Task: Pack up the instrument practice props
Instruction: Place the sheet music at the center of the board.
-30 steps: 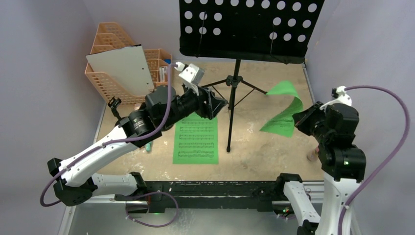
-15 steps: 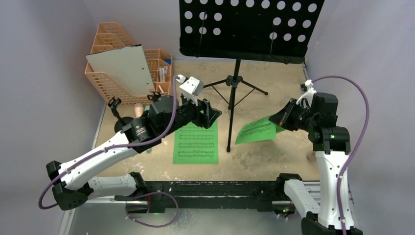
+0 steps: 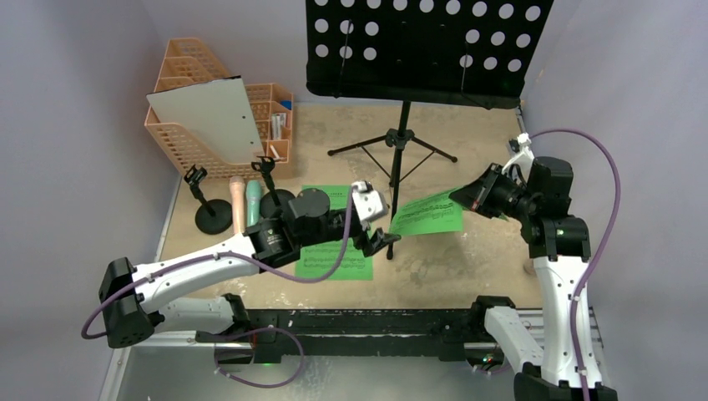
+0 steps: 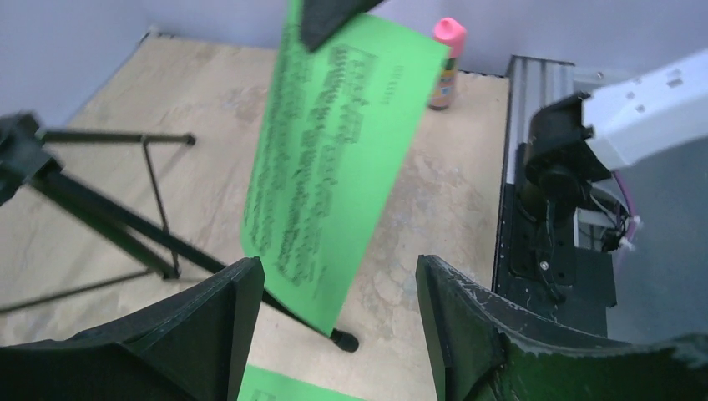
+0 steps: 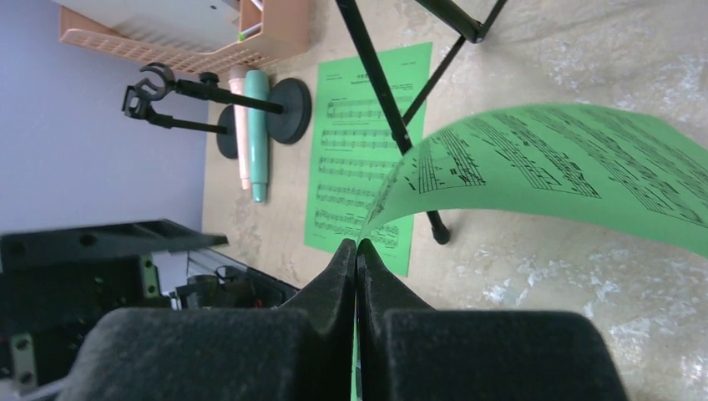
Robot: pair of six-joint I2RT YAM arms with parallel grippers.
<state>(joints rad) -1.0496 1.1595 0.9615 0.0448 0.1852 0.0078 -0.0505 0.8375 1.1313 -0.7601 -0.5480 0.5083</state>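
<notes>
My right gripper (image 3: 467, 196) (image 5: 357, 246) is shut on one edge of a green sheet-music page (image 3: 427, 215) (image 5: 551, 167), which it holds in the air in front of the tripod legs (image 3: 399, 142). The page's free end (image 4: 334, 159) hangs just beyond my left gripper (image 3: 380, 238) (image 4: 338, 284), which is open and holds nothing. A second green page (image 3: 321, 259) (image 5: 367, 150) lies flat under the left arm. The black music desk (image 3: 426, 46) stands at the back. The pink microphone (image 3: 238, 200), the mint microphone (image 3: 253, 205) and two round-based holders (image 3: 213, 215) (image 3: 275, 200) sit at the left.
An orange mesh organizer (image 3: 196, 134) with a grey-white board (image 3: 209, 117) leaning on it stands at the back left. A pink-capped bottle (image 4: 447, 50) stands by the table's right edge. Grey walls close in on three sides, and a black rail (image 3: 359, 322) runs along the near edge.
My left arm has swung down and right, away from the organizer toward the held page, and its jaws stand wider. My right arm has carried the page left and lower.
</notes>
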